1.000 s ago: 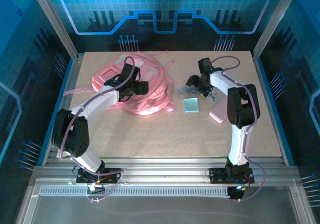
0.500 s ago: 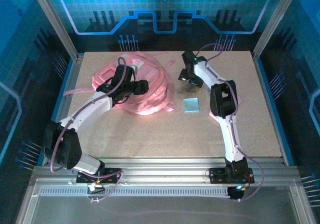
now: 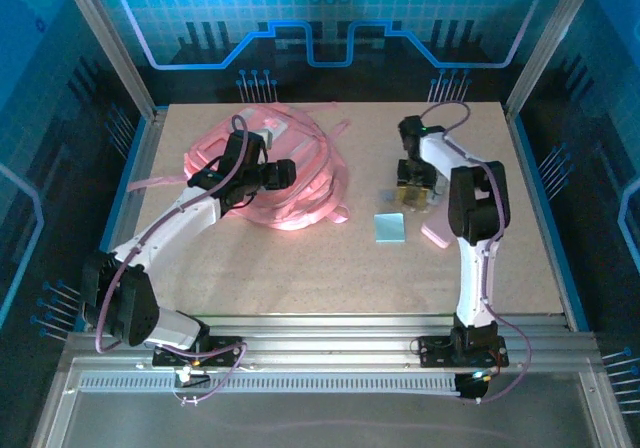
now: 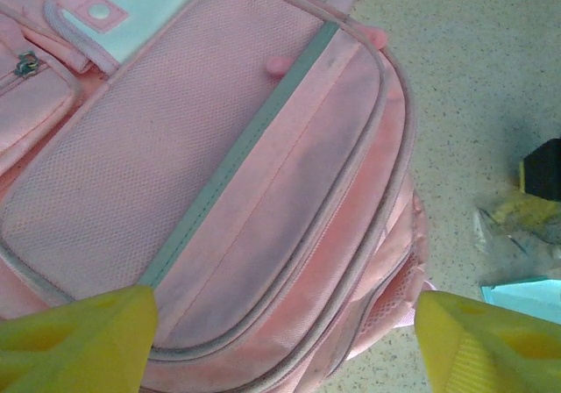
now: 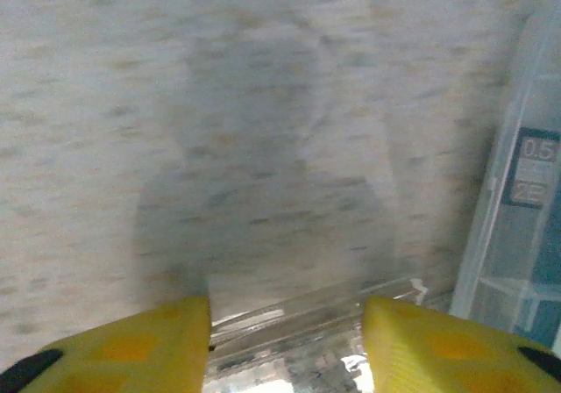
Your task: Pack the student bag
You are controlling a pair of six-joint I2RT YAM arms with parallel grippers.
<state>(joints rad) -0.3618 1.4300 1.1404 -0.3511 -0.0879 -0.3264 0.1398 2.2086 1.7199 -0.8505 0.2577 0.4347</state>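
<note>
The student bag [image 3: 300, 183], a large pink backpack, lies flat at the back left of the table. Its mesh front pocket and grey zipper lines [image 4: 219, 174] show in the left wrist view. My left gripper [image 3: 272, 175] hovers over the bag's middle, and my left gripper [image 4: 285, 349] stands open with only bag fabric below. My right gripper [image 3: 413, 190] is over the table to the right of the bag. My right gripper [image 5: 287, 345] has a clear plastic packet [image 5: 289, 323] spanning the gap between both yellow fingers. That view is blurred.
A light-blue notebook [image 3: 390, 227] lies flat in front of the right gripper, with a pink flat item [image 3: 436, 236] to its right. A clear box with a printed label [image 5: 517, 226] lies beside the right gripper. Pink straps [image 3: 150, 183] trail left of the bag.
The right gripper swung from beside the bag's edge rightward and nearer, and its jaws narrowed around the clear packet. The left gripper stayed over the bag, shifting only slightly.
</note>
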